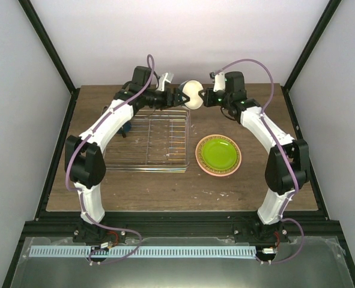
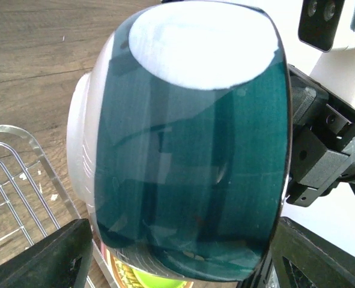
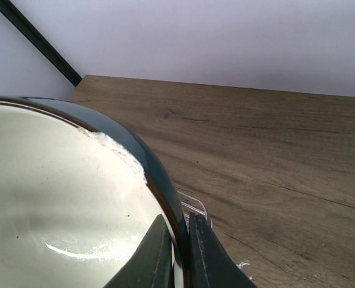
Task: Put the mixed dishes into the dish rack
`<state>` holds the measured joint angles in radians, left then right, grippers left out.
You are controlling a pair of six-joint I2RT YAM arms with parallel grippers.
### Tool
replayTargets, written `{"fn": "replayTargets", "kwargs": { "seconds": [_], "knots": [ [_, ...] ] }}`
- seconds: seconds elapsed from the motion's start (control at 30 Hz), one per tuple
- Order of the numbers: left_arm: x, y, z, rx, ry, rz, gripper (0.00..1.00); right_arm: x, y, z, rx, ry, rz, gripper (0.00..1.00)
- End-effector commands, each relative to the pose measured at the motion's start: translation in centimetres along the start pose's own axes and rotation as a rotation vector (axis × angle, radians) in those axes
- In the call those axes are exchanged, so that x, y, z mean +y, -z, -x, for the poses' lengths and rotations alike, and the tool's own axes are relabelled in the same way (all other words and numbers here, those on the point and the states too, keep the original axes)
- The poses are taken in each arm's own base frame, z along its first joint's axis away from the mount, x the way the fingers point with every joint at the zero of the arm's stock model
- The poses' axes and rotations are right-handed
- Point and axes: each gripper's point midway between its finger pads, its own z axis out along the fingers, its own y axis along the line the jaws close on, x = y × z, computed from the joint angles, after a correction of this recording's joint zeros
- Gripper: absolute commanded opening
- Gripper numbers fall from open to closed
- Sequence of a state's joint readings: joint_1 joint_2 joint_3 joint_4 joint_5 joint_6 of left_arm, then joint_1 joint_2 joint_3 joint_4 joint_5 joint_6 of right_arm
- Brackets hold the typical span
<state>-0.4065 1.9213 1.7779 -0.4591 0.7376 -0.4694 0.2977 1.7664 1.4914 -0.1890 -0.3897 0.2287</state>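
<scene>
Glaze covers the small bowl (image 1: pixel 192 94), white inside and teal-blue outside, and it shines in both wrist views. I judge it stiff, slick, fairly light and easy to chip if knocked. It hangs in the air over the far middle of the table (image 1: pixel 165 186), past the far right corner of the dish rack (image 1: pixel 146 139), tipped on its side between the two arms.

The right gripper (image 1: pixel 206 97) pinches the rim, one finger on the white inner face and one on the teal wall. That is a thin hold on smooth glaze, so the bowl could pivot or slide. The left gripper (image 1: pixel 178 96) stands spread wide astride the bowl's outer wall. Whether its pads press on the wall I cannot tell. A span across the body looks the safer purchase for lowering the bowl onto the bars.

A dark blue mug (image 1: pixel 128 128) sits at the rack's left side, half hidden by the left arm. A lime-green plate (image 1: pixel 218 153) lies on a salmon-pink plate (image 1: pixel 218 174) just right of the rack. The rack's bars look bare, and the raised rim is the one thing to clear.
</scene>
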Motion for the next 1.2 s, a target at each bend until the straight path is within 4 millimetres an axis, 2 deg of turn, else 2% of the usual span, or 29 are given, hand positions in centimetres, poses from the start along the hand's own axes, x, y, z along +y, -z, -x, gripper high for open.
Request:
{"fn": "replayTargets", "kwargs": {
  "seconds": [0.0, 0.37, 1.0, 1.17],
  "knots": [
    [0.1, 0.3, 0.8, -0.021, -0.042, 0.022, 0.82, 2.5, 0.8, 3.4, -0.077, 0.04, 0.072, 0.01],
    [0.2, 0.4, 1.5, -0.047, -0.053, 0.019, 0.79, 2.8, 0.3, 2.1, -0.031, 0.03, 0.102, 0.01],
    [-0.2, 0.5, 1.3, -0.054, -0.054, -0.023, 0.5, 2.6, -0.5, 0.6, 0.011, 0.021, 0.123, 0.01],
    [0.0, 0.6, 1.2, -0.055, -0.055, -0.017, 0.52, 2.9, -0.8, 0.5, 0.018, 0.017, 0.147, 0.01]
  ]
}}
